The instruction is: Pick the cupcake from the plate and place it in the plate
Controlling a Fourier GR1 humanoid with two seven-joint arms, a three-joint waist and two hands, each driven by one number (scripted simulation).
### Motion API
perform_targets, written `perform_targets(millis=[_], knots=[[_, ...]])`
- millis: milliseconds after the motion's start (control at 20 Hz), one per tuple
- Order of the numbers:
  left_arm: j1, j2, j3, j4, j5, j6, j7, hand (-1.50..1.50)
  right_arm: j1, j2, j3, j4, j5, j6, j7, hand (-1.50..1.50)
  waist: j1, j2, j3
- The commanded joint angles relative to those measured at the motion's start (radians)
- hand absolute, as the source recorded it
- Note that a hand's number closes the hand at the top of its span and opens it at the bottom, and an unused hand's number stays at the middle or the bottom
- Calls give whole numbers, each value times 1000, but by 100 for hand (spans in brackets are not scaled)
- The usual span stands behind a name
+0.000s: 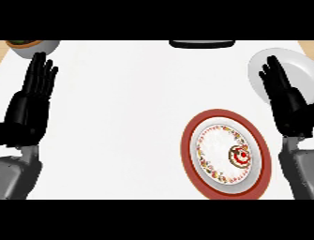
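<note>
The robot has two grey forearms with a smooth, rounded shell. The left forearm point(7, 176) carries small dark markings on its casing. Each ends in a glossy black hand, the left hand point(26, 112) and the right hand point(291, 105), with slim segmented fingers.

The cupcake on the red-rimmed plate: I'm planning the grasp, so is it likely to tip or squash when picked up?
The cupcake looks small and probably light. Its swirled top suggests soft frosting that may squash. Seen only from above, its tipping tendency stays unclear.
</note>
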Motion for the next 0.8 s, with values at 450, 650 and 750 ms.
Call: perform_targets(millis=[450,650,750], knots=[[262,-76,-113,195,65,-64,202,0,176,-260,-330,-34,187,-240,-78,-150,-30,2,2],[263,-102,-136,186,48,-64,208,0,373,-79,-341,-209,98,-252,-298,-150,-8,-2,2],[240,-70,-97,169,71,-121,242,0,458,-107,-352,-337,75,-176,-237,-150,4,-1,1]])
